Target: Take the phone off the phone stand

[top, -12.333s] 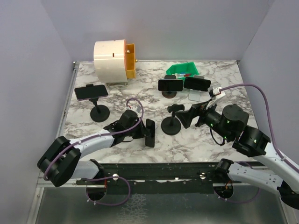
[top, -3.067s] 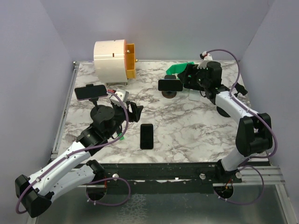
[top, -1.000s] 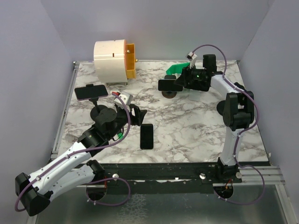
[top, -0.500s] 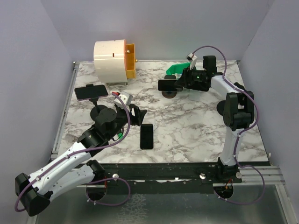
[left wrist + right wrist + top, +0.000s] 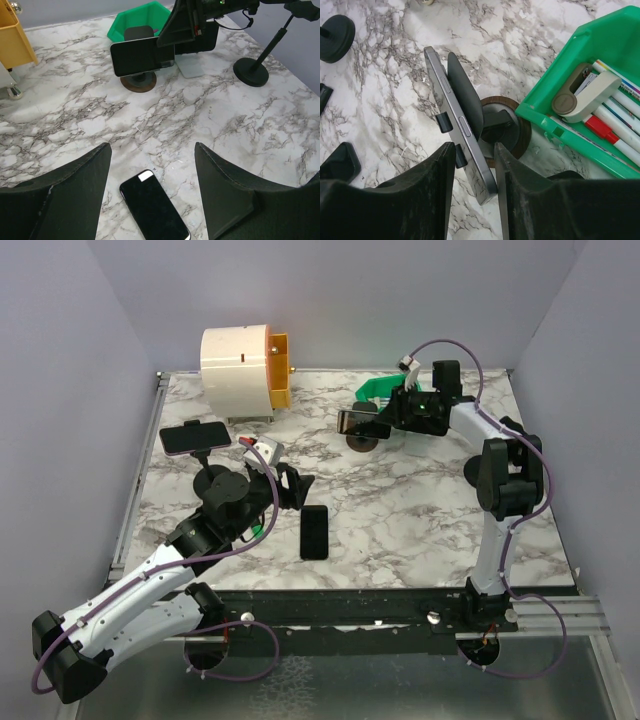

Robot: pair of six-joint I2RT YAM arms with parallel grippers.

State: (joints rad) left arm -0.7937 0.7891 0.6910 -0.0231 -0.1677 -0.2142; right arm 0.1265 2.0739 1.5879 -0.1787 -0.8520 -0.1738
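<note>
The phone [image 5: 449, 92] stands on its long edge in the stand [image 5: 505, 130], at the rear centre of the marble table [image 5: 420, 520]. Two small black clips hold it against the stand's dark backplate, above a round brown base. The right gripper [image 5: 474, 155] straddles the phone's near end with one finger on each face, the jaws narrowed close around it. One finger seems to touch and a sliver of marble shows beside the other, so I cannot tell whether it grips.

Just behind the stand sits a green bin [image 5: 555, 80]. It holds a red marker, several white ones and a beige tool. Any print on them is too small to read. A grey slab [image 5: 192, 65] lies on the table beneath the right gripper.

Four phones show in all. One is in the stand and another just right of it. A flat phone [image 5: 154, 205] lies screen-up on the marble, near the front. A left phone [image 5: 193, 437] sits sideways on its own black post at the left side.

The left gripper [image 5: 152, 150] hangs over the flat phone with its jaws wide apart and nothing between them. It is well apart from the stand, with open marble between.

A black stand [image 5: 252, 72] with a thin pole is at the right. A white drum [image 5: 235, 362] with an orange end sits at the rear left.
</note>
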